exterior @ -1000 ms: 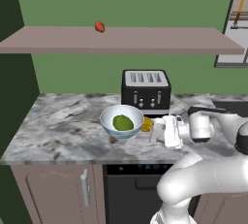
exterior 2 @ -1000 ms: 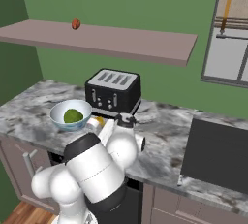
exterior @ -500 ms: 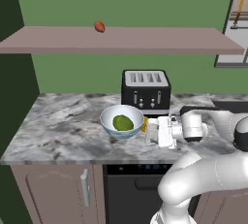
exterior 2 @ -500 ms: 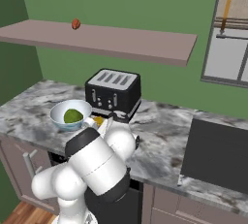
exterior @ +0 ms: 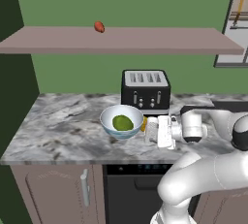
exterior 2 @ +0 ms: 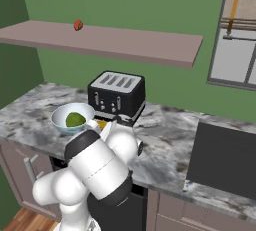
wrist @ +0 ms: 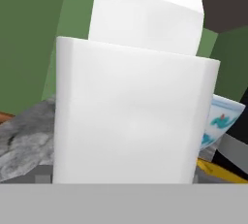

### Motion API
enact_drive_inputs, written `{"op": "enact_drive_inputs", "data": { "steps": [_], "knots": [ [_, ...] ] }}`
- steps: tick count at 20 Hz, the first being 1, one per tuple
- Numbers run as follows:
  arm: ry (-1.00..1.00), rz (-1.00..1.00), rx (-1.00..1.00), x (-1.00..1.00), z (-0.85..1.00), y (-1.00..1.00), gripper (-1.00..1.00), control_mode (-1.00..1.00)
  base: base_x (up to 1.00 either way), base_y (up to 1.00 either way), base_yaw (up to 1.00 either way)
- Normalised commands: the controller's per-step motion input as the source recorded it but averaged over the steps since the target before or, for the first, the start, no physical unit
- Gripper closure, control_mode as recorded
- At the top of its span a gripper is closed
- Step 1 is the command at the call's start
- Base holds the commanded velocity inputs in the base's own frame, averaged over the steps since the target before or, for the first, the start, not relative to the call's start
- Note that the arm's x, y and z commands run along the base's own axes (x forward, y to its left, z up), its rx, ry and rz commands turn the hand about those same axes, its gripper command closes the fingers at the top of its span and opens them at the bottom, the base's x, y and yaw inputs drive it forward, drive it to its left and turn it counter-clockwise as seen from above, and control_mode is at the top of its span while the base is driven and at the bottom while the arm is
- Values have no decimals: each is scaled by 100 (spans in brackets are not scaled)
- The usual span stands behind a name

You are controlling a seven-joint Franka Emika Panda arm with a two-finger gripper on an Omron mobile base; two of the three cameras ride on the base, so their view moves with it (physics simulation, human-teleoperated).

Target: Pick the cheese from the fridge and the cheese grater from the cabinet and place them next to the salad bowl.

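The cheese grater (exterior: 152,130) has been carried closer beside the salad bowl (exterior: 122,121), near the cheese (exterior: 144,123), apparently clamped in the gripper (exterior: 160,131), so release seems due.

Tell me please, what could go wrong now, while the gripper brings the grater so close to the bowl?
1. The cheese grater sits very near the salad bowl; a further push could nudge the bowl.
2. The cheese lies just behind the grater and might get shoved.
3. The toaster stands just behind, so a careless retreat of the gripper could bump it.
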Motion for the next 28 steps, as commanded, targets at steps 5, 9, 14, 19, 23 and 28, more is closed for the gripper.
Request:
{"op": "enact_drive_inputs", "data": {
  "steps": [5, 9, 14, 19, 23, 28],
  "knots": [
    [0, 0, 0, 0, 0, 0, -100, -100, 0, 0, 0],
    [0, 0, 0, 0, 0, 0, -100, -100, 0, 0, 0],
    [1, 0, 0, -1, 2, -9, -100, -100, 0, 0, 0],
    [2, 0, 0, -10, 17, -40, -100, -100, 0, 0, 0],
    [8, 0, 0, -7, 30, -31, -100, -100, 0, 0, 0],
    [13, -1, 0, 0, 12, -25, -100, -100, 0, 0, 0]
  ]
}}
